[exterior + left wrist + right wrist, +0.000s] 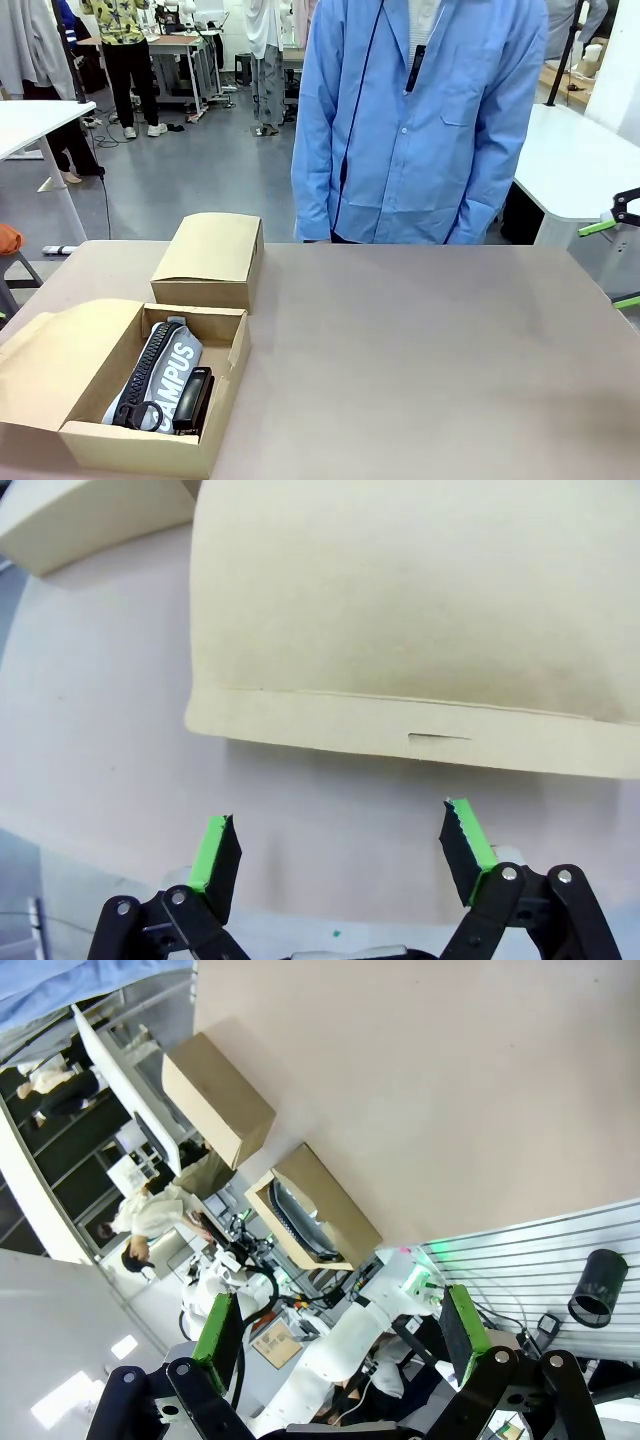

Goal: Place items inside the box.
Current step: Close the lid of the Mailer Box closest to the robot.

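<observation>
You have two cardboard boxes on the table [420,360]: an open box [140,385] at the near left and a closed box [210,258] just behind it. In the open box you can count one grey "CAMPUS" pencil case [162,368] and one black stapler [193,399] touching its right side; a black ring at the case's near end is too small to identify. The person in a blue coat [420,120] stands at the far edge, hands hidden. From the left wrist, the left gripper [340,855] has its fingers spread apart, empty, above the table just short of a box flap. The right gripper [335,1335] is likewise spread wide, empty; its green tips poke in at the front view's right edge.
</observation>
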`<action>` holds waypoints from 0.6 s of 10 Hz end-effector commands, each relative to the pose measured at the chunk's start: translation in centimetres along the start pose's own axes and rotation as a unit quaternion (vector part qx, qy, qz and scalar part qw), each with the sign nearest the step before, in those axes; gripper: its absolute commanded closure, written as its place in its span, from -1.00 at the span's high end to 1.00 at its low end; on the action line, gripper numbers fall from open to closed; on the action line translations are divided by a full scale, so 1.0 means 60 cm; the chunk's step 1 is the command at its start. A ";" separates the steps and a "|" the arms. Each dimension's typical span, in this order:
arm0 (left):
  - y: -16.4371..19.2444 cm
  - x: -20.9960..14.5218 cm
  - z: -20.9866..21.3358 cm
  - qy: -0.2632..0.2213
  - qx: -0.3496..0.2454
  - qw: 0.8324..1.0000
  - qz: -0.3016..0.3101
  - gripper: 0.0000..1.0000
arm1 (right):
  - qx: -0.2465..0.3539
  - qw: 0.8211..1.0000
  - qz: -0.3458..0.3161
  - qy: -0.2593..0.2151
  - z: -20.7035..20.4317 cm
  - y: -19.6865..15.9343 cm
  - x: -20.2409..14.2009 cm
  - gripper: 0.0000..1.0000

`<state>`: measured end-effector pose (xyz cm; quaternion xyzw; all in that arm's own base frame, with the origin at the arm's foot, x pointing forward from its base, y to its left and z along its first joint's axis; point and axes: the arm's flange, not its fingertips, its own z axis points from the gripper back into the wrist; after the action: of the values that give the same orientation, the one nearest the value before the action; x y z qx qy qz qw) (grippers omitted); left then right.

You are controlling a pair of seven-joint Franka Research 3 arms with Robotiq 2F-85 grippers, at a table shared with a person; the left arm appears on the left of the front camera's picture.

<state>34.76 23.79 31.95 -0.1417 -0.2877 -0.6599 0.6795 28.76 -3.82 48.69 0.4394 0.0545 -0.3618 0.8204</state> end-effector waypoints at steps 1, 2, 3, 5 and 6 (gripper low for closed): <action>0.011 -0.009 -0.010 -0.026 -0.006 0.999 0.018 1.00 | 0.010 1.000 0.010 -0.001 -0.003 0.001 0.003 1.00; 0.010 -0.004 -0.021 -0.035 -0.023 0.999 0.021 1.00 | 0.010 1.000 0.010 -0.001 -0.003 0.001 0.003 1.00; 0.009 -0.004 -0.032 -0.039 -0.037 0.998 0.024 1.00 | 0.010 1.000 0.010 -0.001 -0.003 0.001 0.003 1.00; 0.011 0.009 -0.047 -0.058 -0.049 0.997 0.032 1.00 | 0.010 1.000 0.010 -0.001 -0.003 0.001 0.003 1.00; 0.014 0.010 -0.053 -0.087 -0.058 0.993 0.046 1.00 | 0.010 1.000 0.010 -0.001 -0.003 0.001 0.003 1.00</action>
<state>35.60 21.16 29.58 -0.2258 -0.2866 -0.6480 0.6686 28.76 -3.83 48.70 0.4395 0.0544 -0.3618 0.8204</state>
